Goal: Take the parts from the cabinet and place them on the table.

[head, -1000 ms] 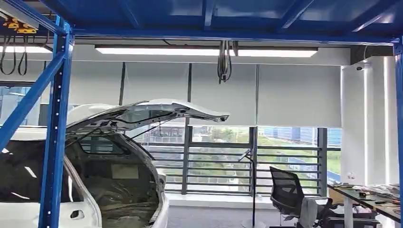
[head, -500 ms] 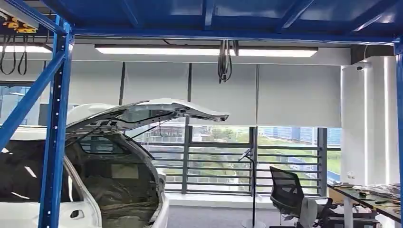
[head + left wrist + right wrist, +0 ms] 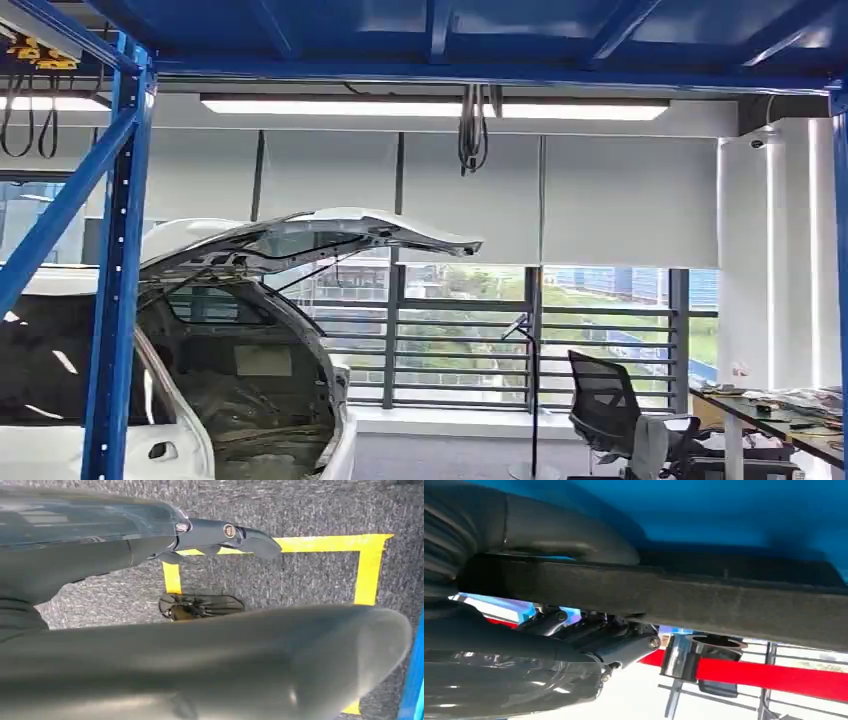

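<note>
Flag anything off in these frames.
Nothing spilled or broken. Only oddity: the white car stands with its tailgate raised, and its cargo bay looks stripped bare. The right hand grips a long dark panel.

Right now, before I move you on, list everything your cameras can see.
Car: one, white, tailgate raised, left of the head view.
Frame: one, blue, overhead and left post.
Office chair: one, black, beside the table.
Table: one, cluttered, far right.
Tape outline: one, yellow, on grey carpet.
Barrier belt: one, red, from a chrome post.
Panel: one, black, in the right hand.
Left hand: grey, fingers extended, holding nothing.
Right hand: grey, grips the panel.
</note>
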Motion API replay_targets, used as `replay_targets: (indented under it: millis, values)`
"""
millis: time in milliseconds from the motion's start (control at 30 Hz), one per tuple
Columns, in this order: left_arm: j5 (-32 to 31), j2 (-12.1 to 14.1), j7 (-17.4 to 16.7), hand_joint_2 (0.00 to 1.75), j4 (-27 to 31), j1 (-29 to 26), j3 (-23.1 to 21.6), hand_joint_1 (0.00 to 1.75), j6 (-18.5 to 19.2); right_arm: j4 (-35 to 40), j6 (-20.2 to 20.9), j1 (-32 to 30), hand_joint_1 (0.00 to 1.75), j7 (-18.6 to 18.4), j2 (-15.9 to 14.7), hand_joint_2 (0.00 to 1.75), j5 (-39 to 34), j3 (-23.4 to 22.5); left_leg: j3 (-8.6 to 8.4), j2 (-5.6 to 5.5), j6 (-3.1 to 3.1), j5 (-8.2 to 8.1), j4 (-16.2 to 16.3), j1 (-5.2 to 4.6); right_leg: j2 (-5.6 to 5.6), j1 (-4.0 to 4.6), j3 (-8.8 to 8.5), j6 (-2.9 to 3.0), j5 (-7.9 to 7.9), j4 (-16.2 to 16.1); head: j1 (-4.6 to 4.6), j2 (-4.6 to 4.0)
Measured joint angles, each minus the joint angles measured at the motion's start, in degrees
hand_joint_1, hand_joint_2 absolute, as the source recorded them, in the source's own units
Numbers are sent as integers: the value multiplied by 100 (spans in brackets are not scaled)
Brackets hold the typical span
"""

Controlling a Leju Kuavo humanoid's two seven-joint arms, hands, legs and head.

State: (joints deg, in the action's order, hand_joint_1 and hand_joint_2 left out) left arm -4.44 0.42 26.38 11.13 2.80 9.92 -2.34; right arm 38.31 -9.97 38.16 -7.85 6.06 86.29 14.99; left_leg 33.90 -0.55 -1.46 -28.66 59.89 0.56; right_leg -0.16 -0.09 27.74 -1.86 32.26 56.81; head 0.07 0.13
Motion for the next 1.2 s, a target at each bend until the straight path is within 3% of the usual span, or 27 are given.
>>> replay_targets:
  millis: [167,367,500,600,667,700,833,900,933,1067,1200]
  values:
    - [-11,2,59,175,0,3,142,0,-57,666,17,-331,175,107,-92,175,-26,-42,8,0,0,0,0,-1,2,0,6,0,0,2,0,0]
    - [28,2,182,175,0,4,466,0,13,2428,251,-697,175,560,-103,175,-721,193,19,0,0,0,0,0,2,0,23,0,0,10,0,0]
    - [230,2,582,175,9,26,798,0,284,4052,684,-993,175,1461,35,175,-3531,420,21,0,1,-1,0,2,0,3,28,14,9,12,0,0]
    - [280,-2,665,175,11,65,990,0,335,4788,890,-1058,175,1611,103,175,-4390,546,20,-1,1,-1,0,5,-5,4,26,22,15,13,0,0]
    - [313,-11,917,175,17,75,1129,0,345,5101,1425,-1196,175,2086,122,175,-5521,546,20,0,1,-1,-1,5,-3,4,26,23,16,13,0,0]
    - [286,-15,1061,175,33,88,1196,0,332,5242,1673,-1314,175,2243,149,175,-6320,549,21,0,2,-1,-1,4,-3,4,25,23,15,13,0,0]
    - [-44,-22,1150,175,61,242,1386,0,245,5375,3589,-1361,175,2076,46,175,-11232,1138,17,-3,1,-1,-1,3,-6,4,16,23,14,14,0,0]
    - [-83,-2,1104,175,70,238,1440,0,258,5377,3985,-1410,175,2090,81,175,-12430,1494,17,-1,2,-1,-2,3,-2,4,21,23,14,17,0,0]
    - [-103,9,1102,175,70,224,1473,0,289,5390,4052,-1445,175,2092,107,175,-12621,1649,17,0,2,-2,-2,3,0,4,22,23,14,18,0,0]
    - [-107,48,1128,175,70,132,1604,0,365,5626,4054,-1519,175,2030,149,175,-12026,2431,19,0,9,-6,-2,6,-3,6,28,30,20,19,0,0]
    - [-116,109,1115,175,70,19,1744,0,330,5792,4017,-1523,175,2033,124,175,-12052,2743,19,0,6,-20,12,-16,0,-11,25,25,15,1,0,0]
